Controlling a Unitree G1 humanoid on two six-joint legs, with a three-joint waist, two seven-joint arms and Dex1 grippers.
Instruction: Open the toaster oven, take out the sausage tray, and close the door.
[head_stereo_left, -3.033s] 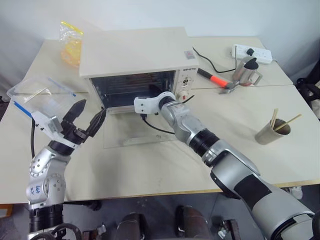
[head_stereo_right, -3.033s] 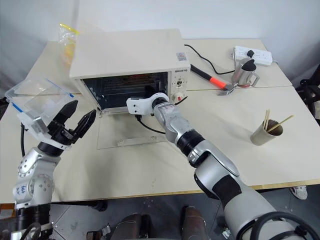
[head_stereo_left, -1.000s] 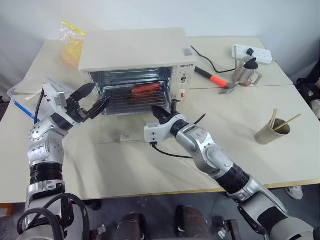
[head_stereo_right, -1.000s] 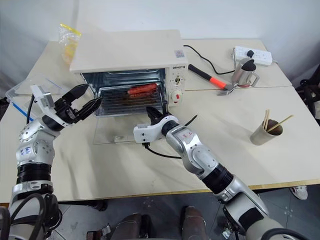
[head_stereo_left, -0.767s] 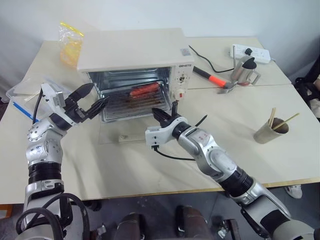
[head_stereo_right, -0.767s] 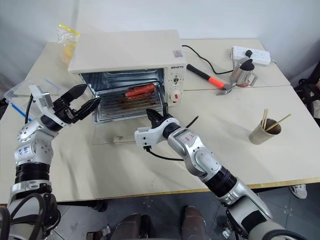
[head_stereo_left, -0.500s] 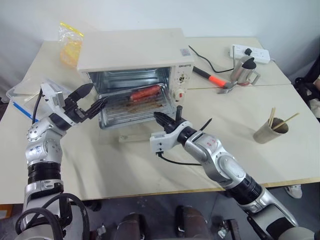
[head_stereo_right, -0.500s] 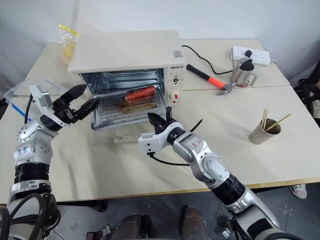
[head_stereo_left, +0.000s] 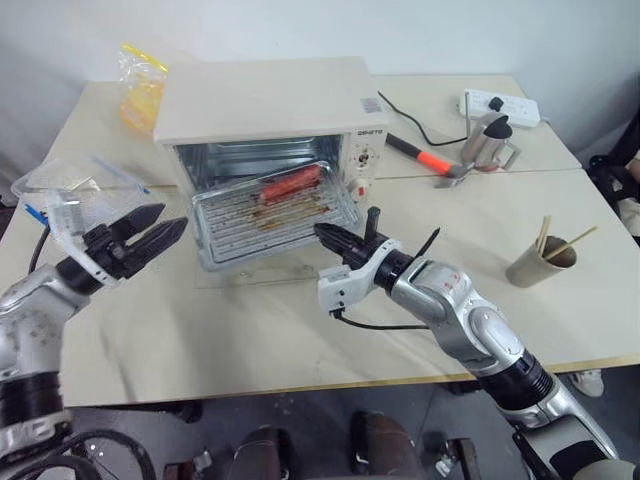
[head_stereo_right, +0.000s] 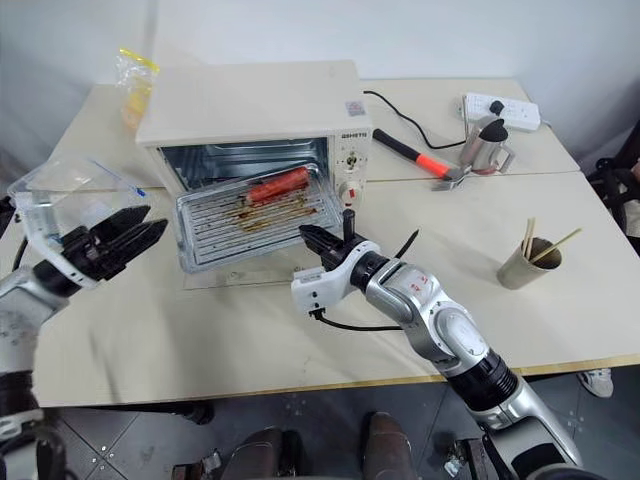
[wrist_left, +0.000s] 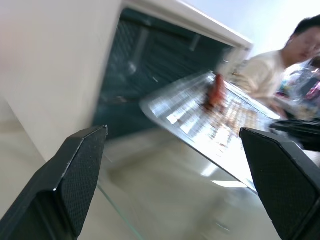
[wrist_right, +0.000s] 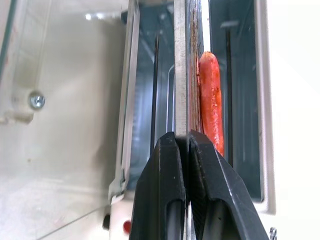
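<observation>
The right pincer (head_stereo_right: 316, 238) is shut on the near right rim of the tray (head_stereo_right: 255, 220), its two black fingers (wrist_right: 172, 165) pinched on the thin metal edge. The tray sticks well out of the oven (head_stereo_right: 255, 120), tilted, its far end at the oven mouth and its near end above the door (head_stereo_right: 200, 272), which lies flat on the bench (head_stereo_right: 560, 200) (glass, so the bench shows through it). One red sausage (head_stereo_right: 278, 185) lies near the tray's far edge, beside brown grease stains. The left pincer (head_stereo_right: 125, 235) hangs to the left of the tray, apart from it, jaws wide open and holding nothing; its fingers (wrist_left: 75, 175) point toward the oven's left wall and the tray. Just behind that arm lies a clear plastic container (head_stereo_right: 70, 190). A yellow bag (head_stereo_right: 138, 80) sits at the bench's far left corner. Right of the oven lie a black cable (head_stereo_right: 400, 110), a hammer with an orange grip (head_stereo_right: 425, 158), a small metal kettle (head_stereo_right: 485, 145) and a white power strip (head_stereo_right: 500, 105); a paper cup with sticks (head_stereo_right: 530, 262) stands well to the right. A person (wrist_left: 280, 65) shows past the tray in the left wrist view.
</observation>
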